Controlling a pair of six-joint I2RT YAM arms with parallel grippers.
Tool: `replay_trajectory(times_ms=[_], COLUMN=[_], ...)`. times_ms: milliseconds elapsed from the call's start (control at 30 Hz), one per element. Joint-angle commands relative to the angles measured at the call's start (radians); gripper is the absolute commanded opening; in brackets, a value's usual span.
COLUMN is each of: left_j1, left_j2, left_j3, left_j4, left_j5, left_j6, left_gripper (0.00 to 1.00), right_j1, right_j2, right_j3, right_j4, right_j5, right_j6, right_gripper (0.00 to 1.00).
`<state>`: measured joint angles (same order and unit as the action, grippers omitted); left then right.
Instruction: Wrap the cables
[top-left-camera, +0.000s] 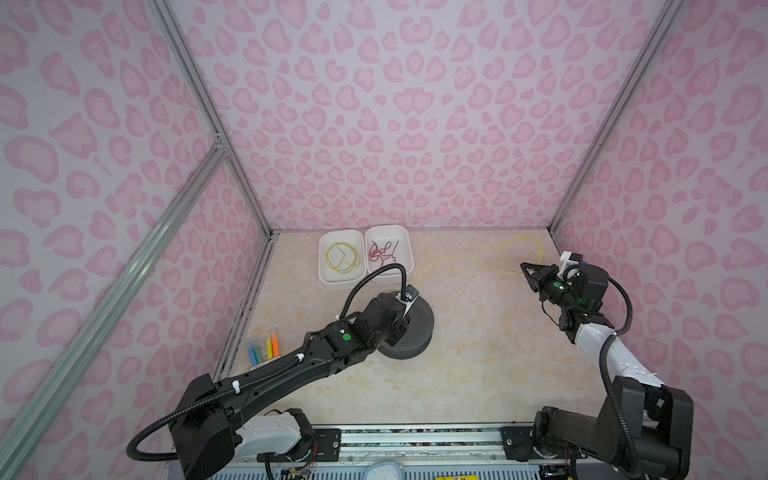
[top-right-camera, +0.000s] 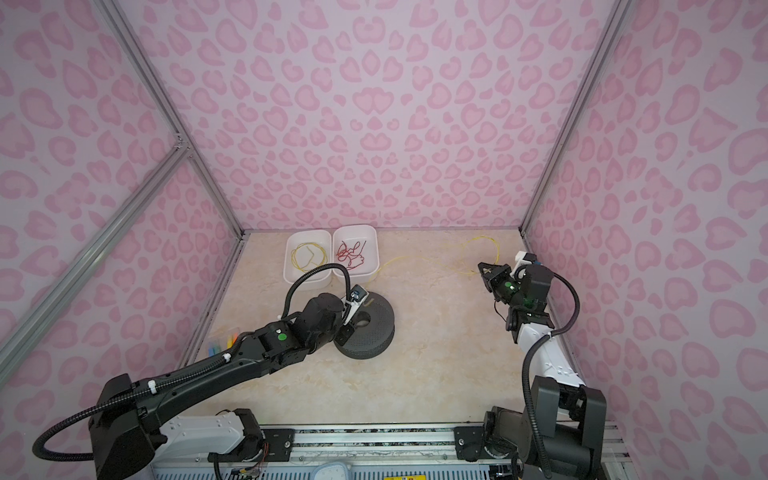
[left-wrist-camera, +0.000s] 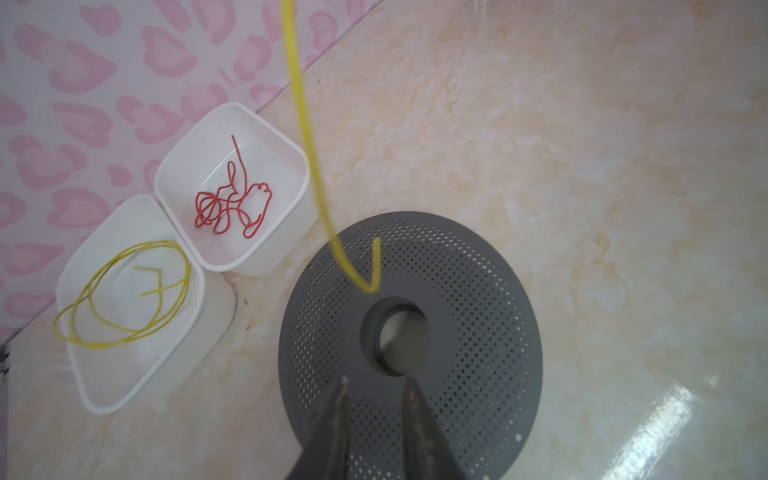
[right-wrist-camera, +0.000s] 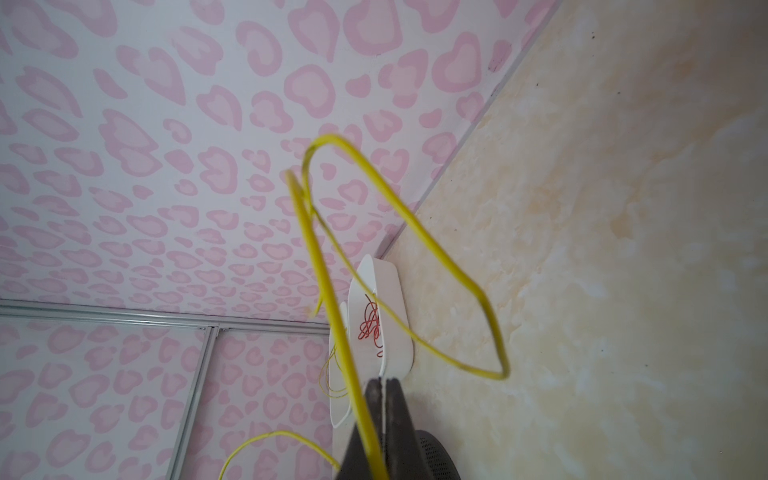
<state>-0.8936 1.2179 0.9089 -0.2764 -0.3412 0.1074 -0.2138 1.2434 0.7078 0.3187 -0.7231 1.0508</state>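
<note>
- Beige marbled tabletop (top-left-camera: 478, 374): one, and it carries everything.
- Grey perforated round spool with a centre hole (top-left-camera: 419, 326): one, lying flat on its flange. It serves as the landmark here.
- White rounded plastic tubs: two, side by side just behind the spool. One (top-left-camera: 341, 284) holds a coiled yellow cable (left-wrist-camera: 95, 344). The other (top-left-camera: 409, 253) holds a tangled red cable (left-wrist-camera: 212, 210). They probably sort the wires by colour.
- Clear packet of coloured markers (top-left-camera: 266, 345): one, near the spool on its left. It looks unrelated to the task.
- Cables: three in all (two yellow, one red).
  - The loose yellow cable (left-wrist-camera: 306, 124) has its hooked end in the air above the spool.
  - From there it runs off to the right. I judge the end is free there, not anchored for winding.
- Left gripper (left-wrist-camera: 378, 380): above the spool's rim, jaws partly apart, nothing between them. It looks free to regrip.
- Right gripper (right-wrist-camera: 386, 380): well right of the spool, jaws closed. The loose cable appears pinched there, and a slack loop springs up beyond the tips. It likely manages the slack.
</note>
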Motion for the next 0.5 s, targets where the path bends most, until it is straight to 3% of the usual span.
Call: replay_trajectory(times_ms=[0, 67, 167, 300, 467], left_j1=[-0.002, -0.002, -0.002, -0.004, -0.08], left_j2=[-0.057, -0.084, -0.102, -0.028, 0.201], left_j3=[0.056, 0.109, 0.214, 0.372, 0.541], left_j4=[-0.029, -0.048, -0.085, -0.117, -0.072], left_j5=[-0.07, -0.084, -0.099, 0.029, 0.232], left_j6=[0.039, 0.086, 0.155, 0.157, 0.141], left_gripper=[0.52, 0.67, 0.73, 0.72, 0.69], right_j1=[0.076, 0.124, 0.191, 0.281, 0.429], right_j2=[-0.038, -0.066, -0.099, -0.141, -0.159], right_j3=[-0.018, -0.022, -0.012, 0.0, 0.018], right_j4=[-0.027, -0.053, -0.095, -0.126, -0.133], right_j5=[0.052, 0.077, 0.111, 0.161, 0.24], right_j6=[-0.032, -0.035, -0.053, -0.048, -0.026], right_gripper=[0.0, 0.0, 0.0, 0.0, 0.0])
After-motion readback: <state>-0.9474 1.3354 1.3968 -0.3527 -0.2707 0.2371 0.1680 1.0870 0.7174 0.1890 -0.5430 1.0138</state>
